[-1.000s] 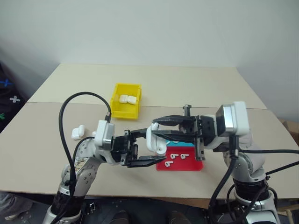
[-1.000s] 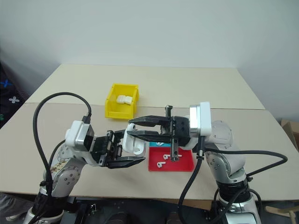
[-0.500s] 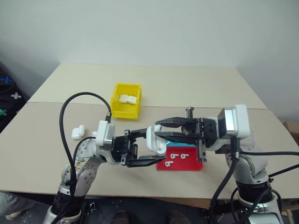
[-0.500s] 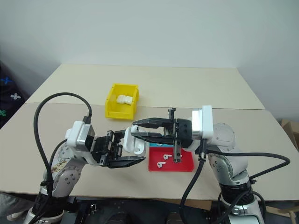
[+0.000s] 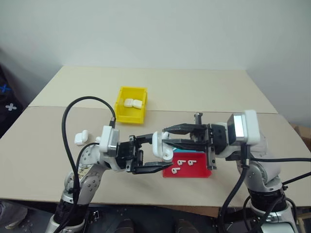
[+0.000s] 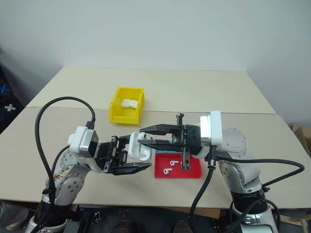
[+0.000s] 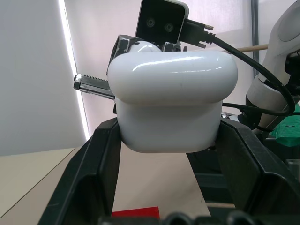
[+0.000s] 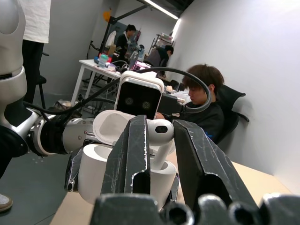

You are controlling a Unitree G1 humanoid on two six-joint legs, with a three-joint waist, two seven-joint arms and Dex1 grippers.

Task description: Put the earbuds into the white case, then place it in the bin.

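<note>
My left gripper (image 5: 156,153) is shut on the white case (image 5: 162,144), which it holds up over the table with the lid open. In the left wrist view the case (image 7: 171,98) sits between both fingers. My right gripper (image 5: 166,136) points at it from the other side and is shut on an earbud (image 8: 161,133). The earbud's stem hangs at the open mouth of the case (image 8: 96,171). Three more earbuds (image 5: 182,163) lie on the red tray (image 5: 201,171) below. The yellow bin (image 5: 131,115) stands further back on the left.
Two white cases (image 5: 132,103) lie inside the bin. Another white case (image 5: 80,137) lies open on the table at the left, near my left arm's black cable (image 5: 64,131). People sit at desks in the background of the right wrist view.
</note>
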